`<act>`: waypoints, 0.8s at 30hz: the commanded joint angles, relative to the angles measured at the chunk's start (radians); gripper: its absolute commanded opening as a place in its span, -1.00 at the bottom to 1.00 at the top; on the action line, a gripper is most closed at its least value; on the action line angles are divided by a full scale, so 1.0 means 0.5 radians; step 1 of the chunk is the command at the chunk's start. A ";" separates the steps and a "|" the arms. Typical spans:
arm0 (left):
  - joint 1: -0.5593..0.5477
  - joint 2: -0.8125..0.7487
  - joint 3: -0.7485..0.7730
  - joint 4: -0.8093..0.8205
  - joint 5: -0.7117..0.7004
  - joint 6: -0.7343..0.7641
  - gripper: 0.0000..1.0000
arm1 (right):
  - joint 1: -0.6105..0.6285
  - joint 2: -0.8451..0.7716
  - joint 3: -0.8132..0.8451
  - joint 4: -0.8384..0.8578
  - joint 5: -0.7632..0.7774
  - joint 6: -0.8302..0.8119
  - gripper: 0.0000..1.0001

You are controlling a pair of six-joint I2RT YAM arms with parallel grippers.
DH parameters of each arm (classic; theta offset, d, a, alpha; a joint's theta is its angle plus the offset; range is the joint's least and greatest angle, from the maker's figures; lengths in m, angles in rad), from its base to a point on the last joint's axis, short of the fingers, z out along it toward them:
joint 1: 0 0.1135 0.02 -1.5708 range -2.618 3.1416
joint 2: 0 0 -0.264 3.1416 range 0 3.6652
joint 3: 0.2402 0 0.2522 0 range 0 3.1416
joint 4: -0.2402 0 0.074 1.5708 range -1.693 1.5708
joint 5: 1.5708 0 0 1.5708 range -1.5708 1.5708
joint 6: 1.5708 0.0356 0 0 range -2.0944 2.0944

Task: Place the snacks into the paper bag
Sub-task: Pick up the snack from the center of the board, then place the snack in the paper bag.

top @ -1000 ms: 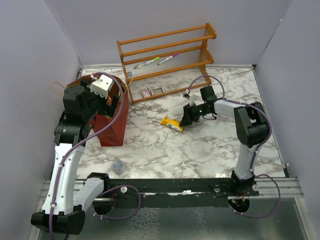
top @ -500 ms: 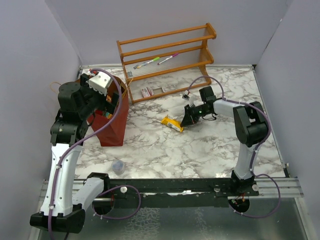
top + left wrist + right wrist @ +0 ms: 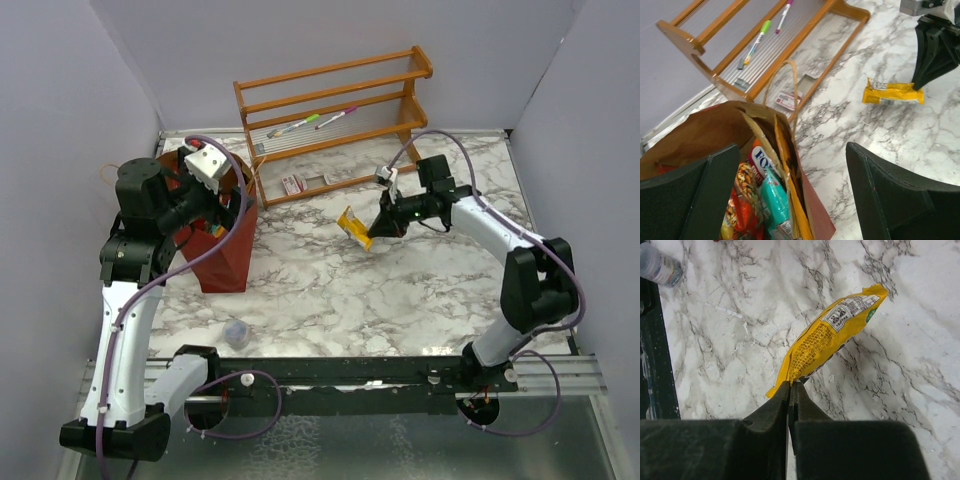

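Above marble table (image 3: 330, 290), right gripper (image 3: 792, 386) pinches yellow packet (image 3: 826, 337), print unreadable; left gripper (image 3: 792, 170) gapes over paper bag (image 3: 228, 255).

"FO" on a packet (image 3: 759, 161) in the paper bag (image 3: 695, 135) (rest hidden), yellow packet (image 3: 830, 335) illegible

The paper bag (image 3: 225, 255) stands at the left of the desk (image 3: 420, 300) with several packets (image 3: 760, 200) inside it, and the left hand (image 3: 203, 200) hangs over its mouth. Behind the bag and to its right, the rack (image 3: 335, 110) stands along the back edge, with two marker pens (image 3: 295, 126) lying on its middle shelf. A cup (image 3: 236, 333) sits before the bag, near the front edge. Well right of the bag, over the middle of the desk, one snack packet (image 3: 354, 226) is pinched at one end by the right hand (image 3: 375, 232).
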 commanded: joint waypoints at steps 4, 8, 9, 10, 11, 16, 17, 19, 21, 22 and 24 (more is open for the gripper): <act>0.000 0.054 0.117 -0.018 0.490 0.065 0.74 | 0.016 -0.344 0.143 -0.379 -0.249 -0.443 -0.98; -0.017 0.105 0.150 -0.018 0.696 0.103 0.72 | 0.081 -0.523 0.180 -0.506 -0.260 -0.589 -0.98; -0.025 0.123 0.150 -0.019 0.731 0.101 0.72 | 0.104 -0.564 0.186 -0.526 -0.245 -0.625 -0.98; -0.035 0.140 0.150 -0.019 0.760 0.093 0.71 | 0.130 -0.602 0.188 -0.536 -0.230 -0.636 -0.98; -0.047 0.159 0.189 -0.017 0.783 0.084 0.71 | 0.159 -0.637 0.193 -0.538 -0.210 -0.642 -0.98; -0.195 0.254 0.234 -0.024 0.798 0.083 0.70 | 0.326 -0.779 0.248 -0.527 -0.130 -0.635 -0.98; -0.235 0.275 0.244 -0.033 0.787 0.093 0.70 | 0.359 -0.797 0.267 -0.529 -0.128 -0.631 -0.98; -0.344 0.325 0.268 -0.068 0.742 0.130 0.70 | 0.412 -0.826 0.304 -0.524 -0.131 -0.623 -0.98; -0.450 0.383 0.299 -0.115 0.715 0.184 0.70 | 0.453 -0.848 0.337 -0.515 -0.139 -0.610 -0.98; -0.490 0.416 0.316 -0.136 0.715 0.199 0.70 | 0.467 -0.853 0.356 -0.513 -0.150 -0.607 -0.98; -0.546 0.476 0.334 -0.155 0.754 0.197 0.70 | 0.488 -0.866 0.390 -0.519 -0.175 -0.606 -0.97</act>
